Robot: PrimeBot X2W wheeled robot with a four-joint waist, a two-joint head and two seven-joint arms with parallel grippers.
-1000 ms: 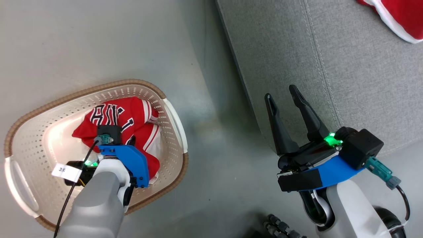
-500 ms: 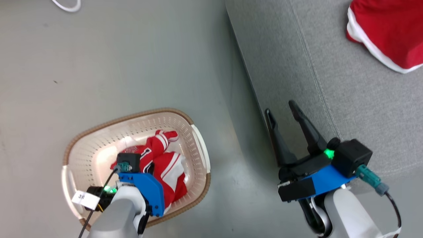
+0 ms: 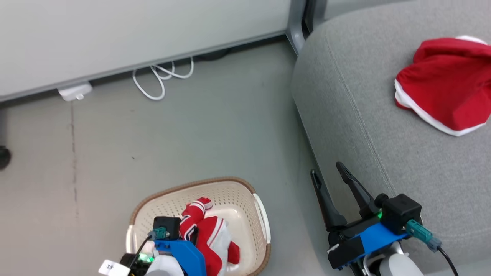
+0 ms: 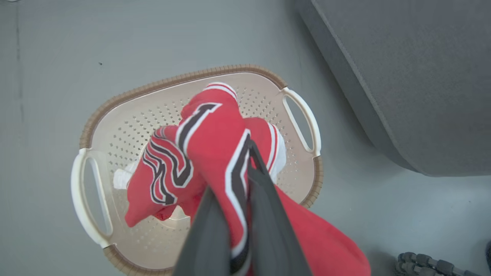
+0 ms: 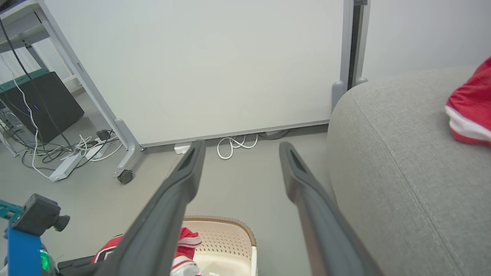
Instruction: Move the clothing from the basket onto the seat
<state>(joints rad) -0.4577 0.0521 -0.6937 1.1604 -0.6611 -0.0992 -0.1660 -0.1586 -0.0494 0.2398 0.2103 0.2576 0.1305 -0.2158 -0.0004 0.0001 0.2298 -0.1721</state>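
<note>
The left gripper (image 4: 230,168) pinches a fold of the red jersey (image 4: 215,126), and the jersey bunches up over the basket (image 4: 184,78) on the floor (image 3: 215,126). To the right, the right gripper (image 3: 326,169) hangs empty with its fingers spread, at the edge of the seat (image 3: 383,161). A second red garment (image 3: 445,88) lies on the seat at far right.

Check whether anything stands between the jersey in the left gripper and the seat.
Nothing visible on the bare floor between basket and seat. The left gripper is shut on the jersey above the basket; the open right gripper hangs at the seat's near edge, beside that path.
</note>
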